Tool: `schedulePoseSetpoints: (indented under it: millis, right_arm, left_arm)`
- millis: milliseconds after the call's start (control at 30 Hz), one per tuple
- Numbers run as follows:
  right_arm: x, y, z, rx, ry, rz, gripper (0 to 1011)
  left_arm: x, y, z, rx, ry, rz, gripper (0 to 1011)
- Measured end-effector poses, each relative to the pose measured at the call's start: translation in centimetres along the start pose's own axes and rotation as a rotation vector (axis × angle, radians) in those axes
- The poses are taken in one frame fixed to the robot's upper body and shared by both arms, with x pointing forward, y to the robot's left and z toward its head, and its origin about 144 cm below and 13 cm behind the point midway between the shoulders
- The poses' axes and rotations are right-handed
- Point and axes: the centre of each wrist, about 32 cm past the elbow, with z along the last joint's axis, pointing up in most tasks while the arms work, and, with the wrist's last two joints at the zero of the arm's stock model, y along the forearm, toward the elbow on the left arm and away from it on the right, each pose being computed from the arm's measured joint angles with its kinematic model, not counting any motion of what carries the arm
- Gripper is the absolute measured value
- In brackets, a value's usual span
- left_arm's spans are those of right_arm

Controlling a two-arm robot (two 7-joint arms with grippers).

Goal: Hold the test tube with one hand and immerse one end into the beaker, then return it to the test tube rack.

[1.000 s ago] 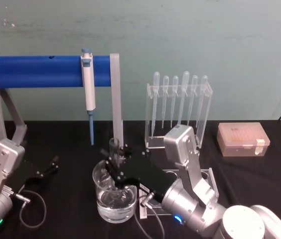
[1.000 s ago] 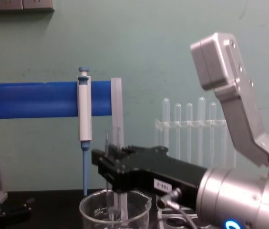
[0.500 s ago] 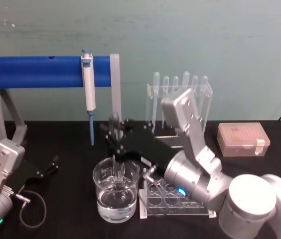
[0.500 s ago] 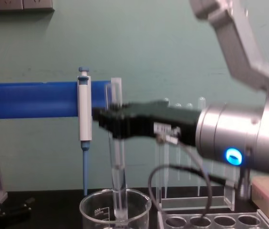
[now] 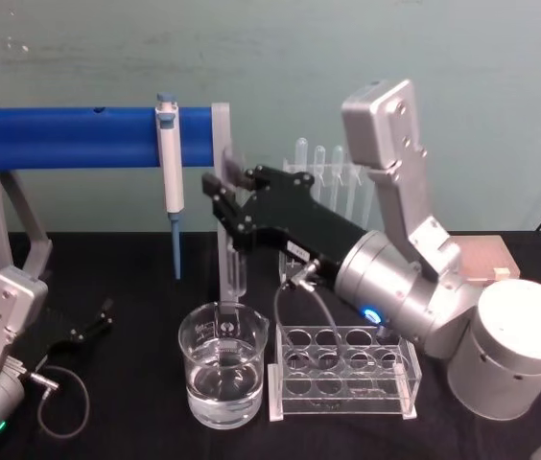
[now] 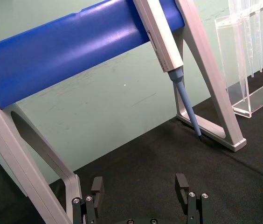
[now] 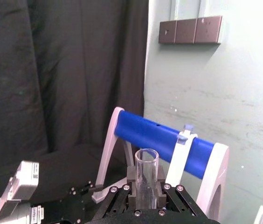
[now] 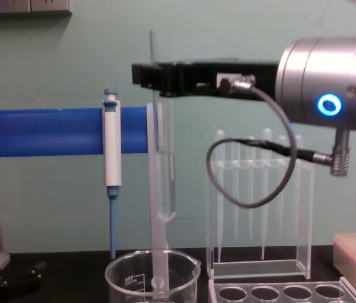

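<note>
My right gripper (image 5: pixel 230 206) is shut on the test tube (image 8: pixel 166 183), a clear glass cylinder held upright. The grip sits near the tube's open rim (image 7: pixel 146 175), with a finger on each side. The tube's round bottom hangs a little above the rim of the beaker (image 8: pixel 153 276), clear of the water. The beaker (image 5: pixel 223 376) stands on the black table, partly filled with clear liquid, and shows white graduation marks. My left gripper (image 6: pixel 139 186) rests open and empty low at the table's left (image 5: pixel 93 326).
A blue bar stand (image 5: pixel 98 137) with a hanging blue-and-white pipettor (image 5: pixel 169 172) spans the back left; its white post stands just behind the tube. A clear tube rack (image 5: pixel 342 372) sits right of the beaker. A pipette rack (image 8: pixel 257 202) and a pink box (image 5: pixel 491 254) are behind.
My right gripper has risen with the test tube, lifting its lower end out of the beaker's water to above the rim. The left arm has not moved.
</note>
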Motion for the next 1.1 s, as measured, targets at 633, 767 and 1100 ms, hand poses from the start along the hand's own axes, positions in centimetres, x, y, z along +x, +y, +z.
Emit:
schedulePoseSetpoints:
  millis: [633,767,1100]
  right_arm:
    - [2.0,-5.8,-1.7,-0.033,-0.025,-0.176,224]
    - [1.9,-6.2,-2.9,-0.043,-0.018,-0.198,224]
    - [1.2,-6.3,-5.5,-0.063,0.015,-0.222,224]
  left_arm:
    - [0.0,0.0,0.0,0.0,0.0,0.0,1000]
    - [0.0,0.0,0.0,0.0,0.0,0.0,1000]
    - [0.0,0.0,0.0,0.0,0.0,0.0,1000]
